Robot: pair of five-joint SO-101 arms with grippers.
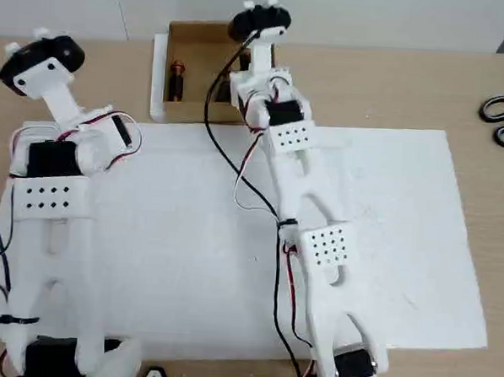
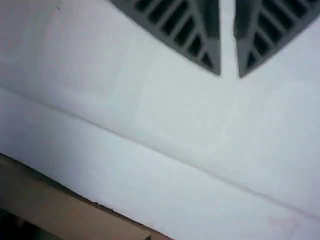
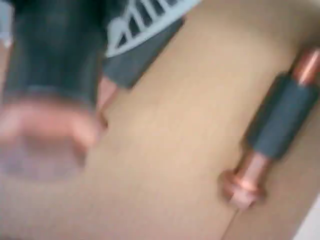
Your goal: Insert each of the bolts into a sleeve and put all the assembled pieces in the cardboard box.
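— What was at the far left?
— The left gripper (image 2: 229, 67). Its own camera showed the dark ribbed fingers (image 2: 195, 35) against the large white sheet (image 1: 386, 212). They were drawn almost together with a thin slit of white between them, and they clasped nothing.
— And further along?
— The open brown cardboard box (image 1: 201, 27) stood at the sheet's far edge. From above, one copper bolt in a dark grey sleeve (image 1: 176, 79) lay on its floor by the left wall. The right gripper (image 1: 259, 24) hung over the box's right part.
— Could you see its grasp from above?
— No, the arm's own body covered the fingers there. The right wrist camera, badly blurred, showed what seemed to be a second sleeved bolt (image 3: 50, 75) clamped in them over the box floor, apart from the lying one.
— And at the far right?
— Dark-handled scissors (image 1: 502, 117) lay on the wooden table (image 1: 409, 87), beyond the sheet's right edge.
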